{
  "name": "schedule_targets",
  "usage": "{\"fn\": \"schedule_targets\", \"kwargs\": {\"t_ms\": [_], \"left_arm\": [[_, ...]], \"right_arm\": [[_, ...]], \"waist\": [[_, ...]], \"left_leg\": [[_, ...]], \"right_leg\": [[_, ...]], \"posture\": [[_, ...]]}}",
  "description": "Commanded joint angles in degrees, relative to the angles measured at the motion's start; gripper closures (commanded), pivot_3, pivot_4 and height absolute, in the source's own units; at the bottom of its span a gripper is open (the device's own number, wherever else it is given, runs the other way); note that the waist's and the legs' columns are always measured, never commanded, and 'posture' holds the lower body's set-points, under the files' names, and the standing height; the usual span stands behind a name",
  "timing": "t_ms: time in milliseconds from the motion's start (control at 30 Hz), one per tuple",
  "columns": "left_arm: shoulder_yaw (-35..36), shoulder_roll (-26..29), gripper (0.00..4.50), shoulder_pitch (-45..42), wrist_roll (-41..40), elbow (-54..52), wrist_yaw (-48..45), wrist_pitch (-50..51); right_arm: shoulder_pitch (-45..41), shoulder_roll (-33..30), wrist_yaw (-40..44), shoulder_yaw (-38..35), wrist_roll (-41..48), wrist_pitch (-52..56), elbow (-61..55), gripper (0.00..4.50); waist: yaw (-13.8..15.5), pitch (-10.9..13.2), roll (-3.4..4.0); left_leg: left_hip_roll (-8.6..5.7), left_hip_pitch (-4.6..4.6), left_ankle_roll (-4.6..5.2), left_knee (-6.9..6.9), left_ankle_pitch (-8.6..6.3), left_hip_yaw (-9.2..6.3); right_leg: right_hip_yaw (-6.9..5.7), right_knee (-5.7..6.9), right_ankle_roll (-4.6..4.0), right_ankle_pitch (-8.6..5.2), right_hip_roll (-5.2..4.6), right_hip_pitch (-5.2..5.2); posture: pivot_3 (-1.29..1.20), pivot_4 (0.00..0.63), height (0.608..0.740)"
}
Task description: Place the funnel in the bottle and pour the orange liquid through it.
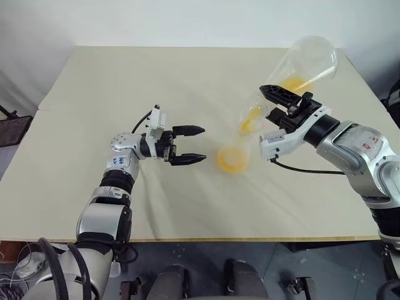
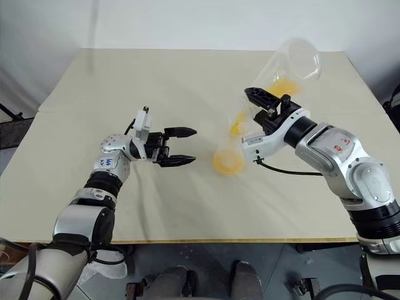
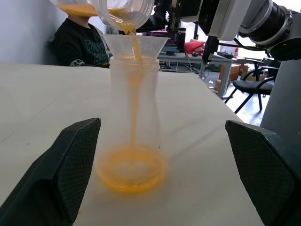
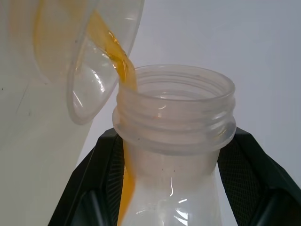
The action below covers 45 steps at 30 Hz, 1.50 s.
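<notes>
Seen from the head: right pincer [image 1: 282,100] clenched on the neck of a tipped clear flask [image 1: 306,62] — light, thin-walled, probably slippery, so best gripped at the neck. Left pincer [image 1: 187,145] released beside the bottle [image 1: 232,156] on the beige table [image 1: 125,81].

From the left wrist: frosted bottle, see-through funnel [image 3: 134,46] seated in its mouth, orange liquid [image 3: 131,169] pooling at the base.

From the right wrist: ribbed screw-thread neck — a glossy stream pouring.

The funnel [image 3: 134,46] stem sits hidden inside the bottle [image 3: 133,108] neck; the tilted flask [image 3: 106,8] is cropped at the frame's edge.
</notes>
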Motion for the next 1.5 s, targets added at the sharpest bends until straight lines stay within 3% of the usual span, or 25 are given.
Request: {"fn": "schedule_targets", "kwargs": {"t_ms": [33, 1500], "left_arm": [[0.9, 0.5, 0.0, -1.0, -0.8, -1.9, -3.6, 0.0], [1.0, 0.9, 0.0, -1.5, -0.7, -1.5, -3.3, 0.5]], "right_arm": [[-1.7, -1.4, -1.2, -2.8, 0.0, -0.7, -0.8, 2.08], [-4.8, -3.2, -3.2, -1.9, -1.3, -7.3, 4.4, 2.08]], "waist": [[0.0, 0.0, 0.0], [0.0, 0.0, 0.0]], "left_leg": [[0.0, 0.0, 0.0, 0.0, 0.0, 0.0], [0.01, 0.0, 0.0, 0.0, 0.0, 0.01]], "right_leg": [[0.0, 0.0, 0.0, 0.0, 0.0, 0.0], [0.0, 0.0, 0.0, 0.0, 0.0, 0.0]], "posture": [[0.0, 0.15, 0.74], [0.0, 0.15, 0.74]]}}
